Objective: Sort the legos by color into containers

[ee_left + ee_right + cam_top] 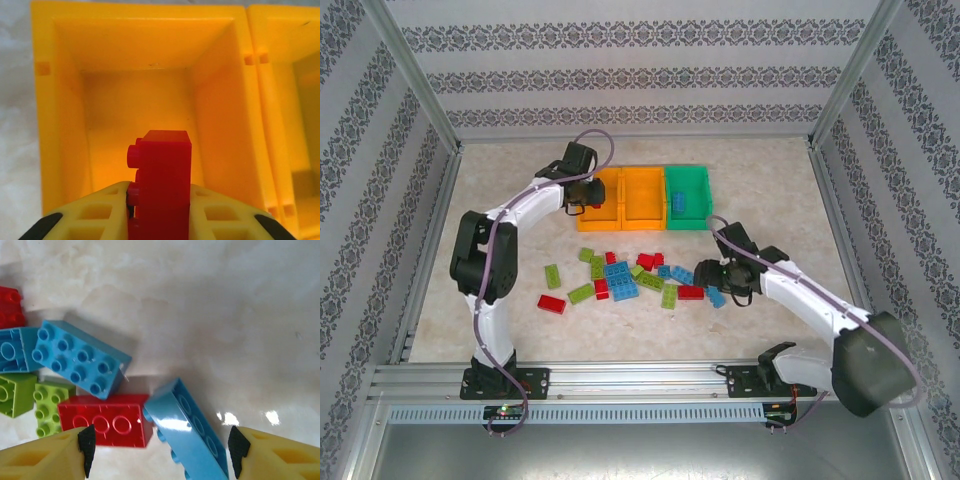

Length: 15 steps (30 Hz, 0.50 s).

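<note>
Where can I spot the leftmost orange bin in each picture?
Top external: left orange bin, back centre, left end of the row.
Left wrist: centre-left, seen from above, beyond the red brick.
Shared landmark: the middle orange bin adjoining its right side.

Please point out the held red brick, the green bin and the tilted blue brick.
red brick [164,167], left wrist view, front face
green bin [698,205], top external view, floor
tilted blue brick [174,426], right wrist view, smooth side

Two orange bins [643,171], one green bin [688,170], two arms [510,216].
</note>
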Available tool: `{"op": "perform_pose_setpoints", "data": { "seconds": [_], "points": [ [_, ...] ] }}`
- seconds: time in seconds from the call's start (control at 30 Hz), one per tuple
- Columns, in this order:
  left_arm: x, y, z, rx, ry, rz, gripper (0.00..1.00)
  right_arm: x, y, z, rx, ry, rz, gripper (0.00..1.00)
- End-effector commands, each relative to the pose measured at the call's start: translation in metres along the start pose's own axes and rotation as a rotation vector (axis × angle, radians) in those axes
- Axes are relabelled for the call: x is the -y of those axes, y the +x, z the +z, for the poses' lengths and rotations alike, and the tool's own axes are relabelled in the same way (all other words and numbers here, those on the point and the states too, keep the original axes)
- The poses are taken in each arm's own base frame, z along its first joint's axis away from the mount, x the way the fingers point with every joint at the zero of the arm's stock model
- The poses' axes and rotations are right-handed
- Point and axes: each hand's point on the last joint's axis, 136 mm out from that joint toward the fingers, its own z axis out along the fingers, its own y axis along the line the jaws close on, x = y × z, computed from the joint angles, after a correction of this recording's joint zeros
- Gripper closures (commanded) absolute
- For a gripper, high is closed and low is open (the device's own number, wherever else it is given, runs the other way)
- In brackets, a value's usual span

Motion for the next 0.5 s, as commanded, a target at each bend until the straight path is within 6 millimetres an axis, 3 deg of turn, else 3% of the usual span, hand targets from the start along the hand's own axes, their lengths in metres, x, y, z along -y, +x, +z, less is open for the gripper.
{"op": "perform_pose_setpoints", "data": {
  "seconds": [0.0,0.23,0.47],
  "points": [
    [0.003,-0.008,-0.004,-0.012,0.013,-0.015,0.68,0.010,0.021,-0.003,-0.032,0.018,0.067,0.27],
    [0.013,-0.008,-0.005,-0.016,0.073,-0.016,0.52,0.021,0.044,0.000,-0.097,0.053,0.077,0.28],
    [0.020,-0.004,-0.016,0.004,0.128,-0.028,0.41,0.025,0.040,0.010,-0.107,0.102,0.061,0.31]
  ]
}}
